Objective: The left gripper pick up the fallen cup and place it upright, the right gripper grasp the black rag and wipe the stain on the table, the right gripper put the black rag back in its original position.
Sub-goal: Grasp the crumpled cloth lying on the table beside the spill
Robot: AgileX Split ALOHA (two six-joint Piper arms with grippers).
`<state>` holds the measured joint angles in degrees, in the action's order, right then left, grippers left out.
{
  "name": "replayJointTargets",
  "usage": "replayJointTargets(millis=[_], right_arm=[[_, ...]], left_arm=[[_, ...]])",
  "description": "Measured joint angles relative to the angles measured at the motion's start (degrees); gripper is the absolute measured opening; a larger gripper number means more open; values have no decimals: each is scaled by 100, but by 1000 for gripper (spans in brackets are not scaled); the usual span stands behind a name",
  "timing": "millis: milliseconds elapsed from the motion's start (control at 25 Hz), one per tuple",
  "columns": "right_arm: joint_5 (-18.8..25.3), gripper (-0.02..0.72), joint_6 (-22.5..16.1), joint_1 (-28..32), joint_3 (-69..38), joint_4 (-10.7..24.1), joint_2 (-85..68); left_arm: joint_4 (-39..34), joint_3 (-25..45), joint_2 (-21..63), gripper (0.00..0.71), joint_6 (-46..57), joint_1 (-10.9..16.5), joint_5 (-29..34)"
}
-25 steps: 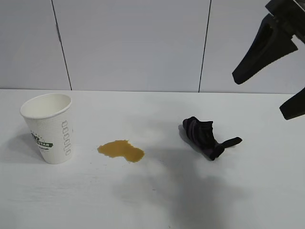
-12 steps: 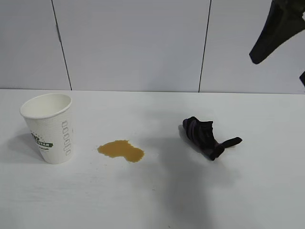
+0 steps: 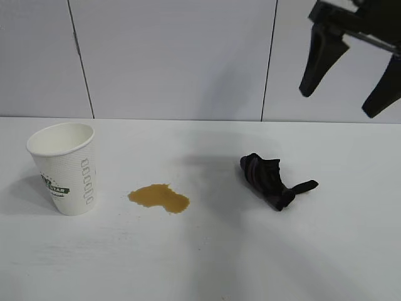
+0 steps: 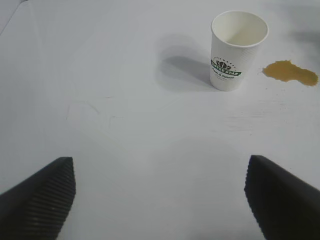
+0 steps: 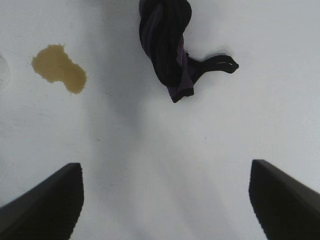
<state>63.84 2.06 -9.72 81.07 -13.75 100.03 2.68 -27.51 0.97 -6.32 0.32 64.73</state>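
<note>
Right gripper hangs high above the far right part of the table, its two fingers spread wide and empty, pointing down, and the black rag lies below it and a little toward the middle, well apart from the fingers. On the left side the cup stands upright, so the first part of the task looks done, and the step in hand is, I think, to reach and grasp the rag. Between cup and rag is the stain, near the cup and not touched. From the left wrist view the left gripper is also wide open with nothing in it, resting back from the cup. To do the grasp well, I would bring the right gripper down over the thick bunched part of the rag, not over the thin tail that sticks out to the right, so both fingers stand on either side of the cloth; then close low, near the table, to catch enough cloth for wiping
</note>
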Motion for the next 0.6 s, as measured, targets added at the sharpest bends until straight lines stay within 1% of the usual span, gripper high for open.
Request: replayJointTargets(millis=[80,160,280,480,600], right_arm=[[-146,622,-155,-300,117,257,287],[-374,622,-298,-533,202,401,576],[-714,622,-378,-694,291,458,963],[-910,622,-399,-709,516,569,1547],[-1119,622,-403,-709,575,596,1727]], left_arm=[[0,0,0,659,0,0,0],[0,0,0,659,0,0,0],[0,0,0,659,0,0,0],[0,0,0,659,0,0,0],[0,0,0,659,0,0,0]])
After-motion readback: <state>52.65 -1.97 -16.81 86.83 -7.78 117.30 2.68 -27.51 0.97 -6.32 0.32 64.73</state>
